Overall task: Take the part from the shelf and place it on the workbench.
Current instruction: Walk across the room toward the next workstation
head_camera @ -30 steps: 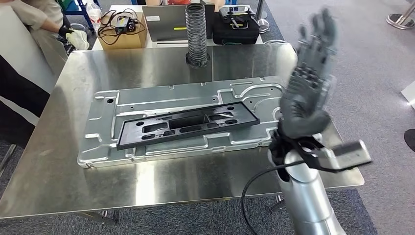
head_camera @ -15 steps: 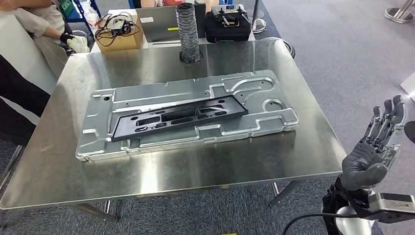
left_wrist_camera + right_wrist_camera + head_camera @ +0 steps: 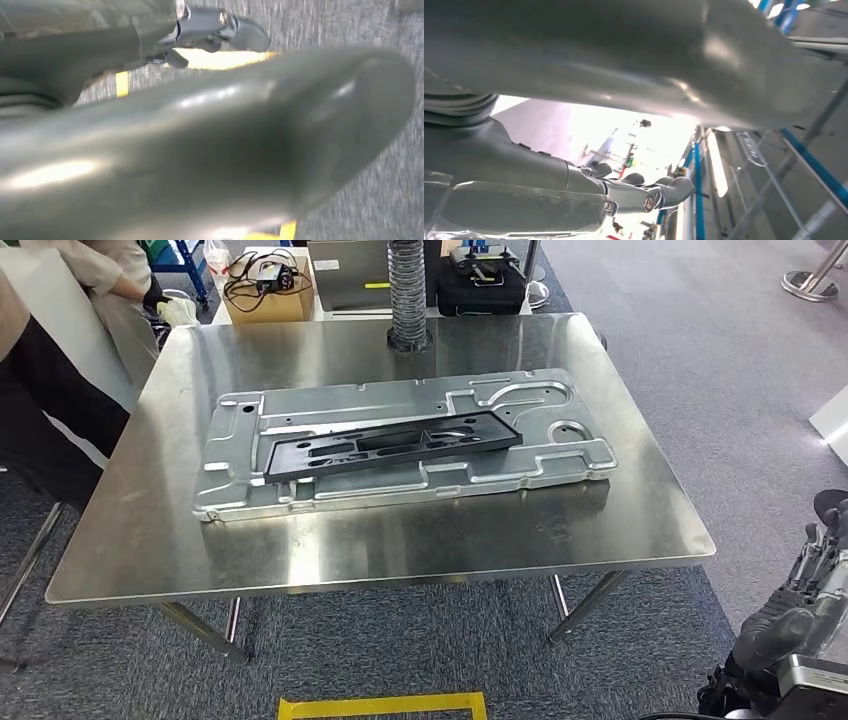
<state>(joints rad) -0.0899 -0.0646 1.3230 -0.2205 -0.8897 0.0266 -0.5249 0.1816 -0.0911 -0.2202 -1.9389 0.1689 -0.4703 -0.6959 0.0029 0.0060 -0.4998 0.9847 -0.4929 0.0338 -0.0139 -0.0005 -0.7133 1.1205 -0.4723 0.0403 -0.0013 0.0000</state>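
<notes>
A long black plastic part (image 3: 395,445) lies flat on a large silver stamped metal plate (image 3: 560,455), which rests on the steel workbench (image 3: 400,540). My right hand (image 3: 800,605) hangs low off the bench's front right corner, well away from the part, with nothing in it. In the right wrist view its dark fingers (image 3: 644,197) reach out straight and hold nothing. In the left wrist view my left hand (image 3: 225,140) hangs over grey carpet, the thick thumb close to the camera and the fingers (image 3: 235,30) free.
A ribbed black hose (image 3: 407,290) stands at the bench's far edge. Behind it are a cardboard box with cables (image 3: 265,295) and a black case (image 3: 485,285). A person (image 3: 60,360) stands at the far left. Yellow tape (image 3: 380,705) marks the floor in front.
My right arm has dropped from raised over the bench's right side to low beside its front right corner. The camera has shifted, so the whole bench now sits farther off.
</notes>
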